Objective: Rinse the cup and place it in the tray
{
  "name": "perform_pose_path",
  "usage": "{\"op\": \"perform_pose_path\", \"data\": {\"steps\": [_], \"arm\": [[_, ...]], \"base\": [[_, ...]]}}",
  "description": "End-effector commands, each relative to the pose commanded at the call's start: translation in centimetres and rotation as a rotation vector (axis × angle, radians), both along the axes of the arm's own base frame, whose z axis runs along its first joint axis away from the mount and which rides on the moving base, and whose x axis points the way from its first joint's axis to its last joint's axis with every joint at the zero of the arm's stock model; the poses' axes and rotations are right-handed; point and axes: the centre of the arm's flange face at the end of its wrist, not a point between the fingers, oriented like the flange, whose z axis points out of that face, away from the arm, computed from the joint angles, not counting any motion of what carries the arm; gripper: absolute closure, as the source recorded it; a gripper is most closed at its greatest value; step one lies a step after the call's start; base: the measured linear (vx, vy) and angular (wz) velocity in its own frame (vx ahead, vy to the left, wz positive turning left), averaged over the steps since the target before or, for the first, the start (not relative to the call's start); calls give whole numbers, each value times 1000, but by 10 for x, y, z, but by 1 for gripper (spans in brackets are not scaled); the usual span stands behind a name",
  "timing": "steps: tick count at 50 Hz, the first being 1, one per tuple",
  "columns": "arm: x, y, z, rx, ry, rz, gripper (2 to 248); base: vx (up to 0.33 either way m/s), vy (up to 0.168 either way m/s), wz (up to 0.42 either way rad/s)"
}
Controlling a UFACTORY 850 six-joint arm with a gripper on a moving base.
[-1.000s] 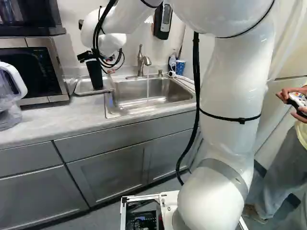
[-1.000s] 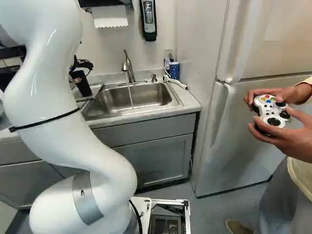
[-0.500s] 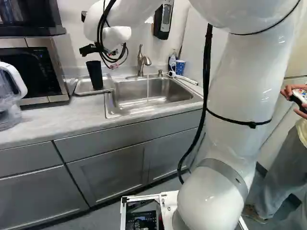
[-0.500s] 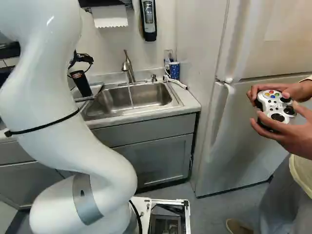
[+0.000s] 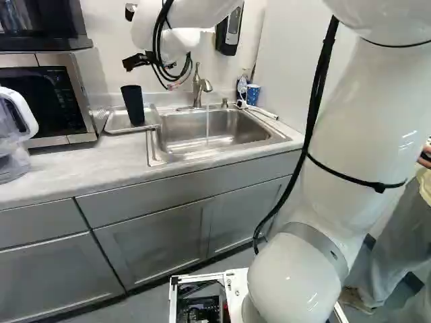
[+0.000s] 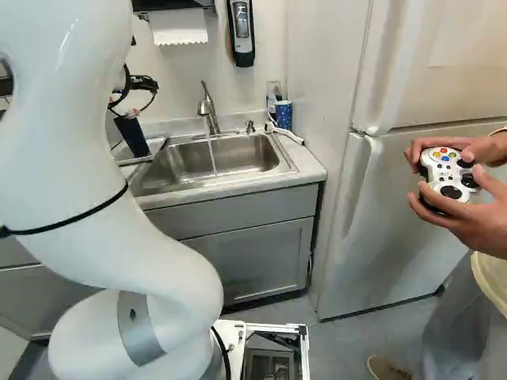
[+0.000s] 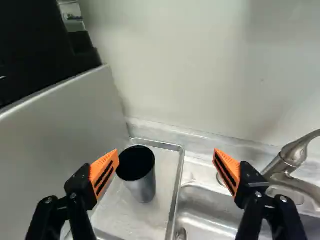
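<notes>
My gripper (image 5: 137, 62) is raised above and a little to the right of the black cup (image 5: 133, 105) in the left base view. The cup stands upright on the metal tray (image 5: 116, 123) left of the sink. In the wrist view my gripper (image 7: 166, 154) is wide open with nothing held, its orange pads (image 7: 105, 170) far apart. Ahead of it the cup (image 7: 142, 184) shows its dark open mouth, nearer one finger, and stands apart from the tray's rim (image 7: 176, 192).
A thin stream runs from the faucet (image 5: 197, 86) into the sink (image 5: 209, 131). A microwave (image 5: 50, 97) stands left of the tray. A blue cup (image 6: 283, 114) is at the sink's back right corner. The refrigerator (image 6: 396, 229) stands farther right.
The arm has lifted and shifted right in the left base view, its gripper drawing away from the cup's top. The cup has stayed upright on the tray, and the base has not moved.
</notes>
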Motion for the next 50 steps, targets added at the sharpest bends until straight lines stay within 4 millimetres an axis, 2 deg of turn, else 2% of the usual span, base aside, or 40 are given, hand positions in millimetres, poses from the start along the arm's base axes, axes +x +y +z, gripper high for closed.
{"op": "perform_pose_path", "data": {"steps": [17,50], "arm": [[-7,-29,19,-17,-41,-24,3],[-11,-83,19,-19,-40,-111,3]], "base": [[0,0,0],[0,0,0]]}}
